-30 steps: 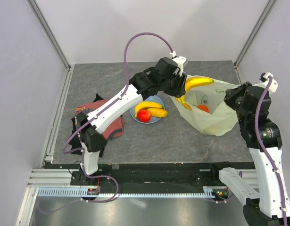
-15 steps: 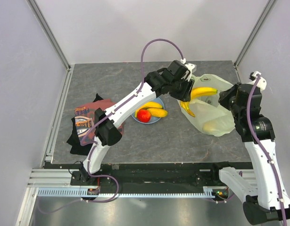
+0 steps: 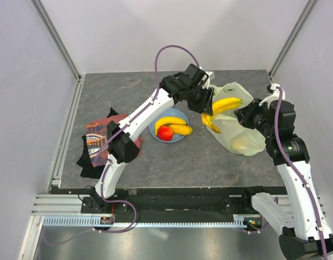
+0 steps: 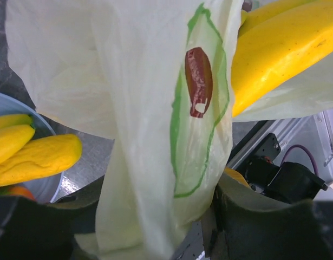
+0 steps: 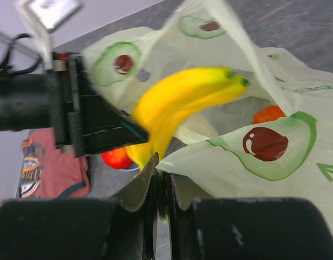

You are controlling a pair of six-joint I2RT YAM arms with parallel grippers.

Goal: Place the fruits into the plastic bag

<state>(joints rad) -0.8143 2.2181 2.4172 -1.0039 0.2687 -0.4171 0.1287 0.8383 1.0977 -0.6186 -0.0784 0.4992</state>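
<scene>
My left gripper [image 3: 208, 107] holds a bunch of yellow bananas [image 3: 224, 105] at the mouth of the pale green plastic bag [image 3: 243, 138]. In the left wrist view bag film [image 4: 139, 81] hangs between the jaws and hides the grip; the bananas [image 4: 285, 49] show at upper right. My right gripper [image 3: 246, 115] is shut on the bag's near rim [image 5: 274, 162], pinched at its tips [image 5: 163, 168]. An orange fruit [image 5: 269, 114] lies inside the bag. More bananas [image 3: 174, 124] and a red fruit [image 3: 165, 132] sit on the blue plate [image 3: 155, 133].
A red printed T-shirt [image 3: 101, 141] lies crumpled at the left of the grey table. The plate stands just left of the bag. White walls and metal rails close in the table on three sides.
My right gripper has pulled the bag's rim leftward toward the left gripper, bunching the bag narrower. My left gripper has shifted the bananas slightly nearer and lower over the bag mouth.
</scene>
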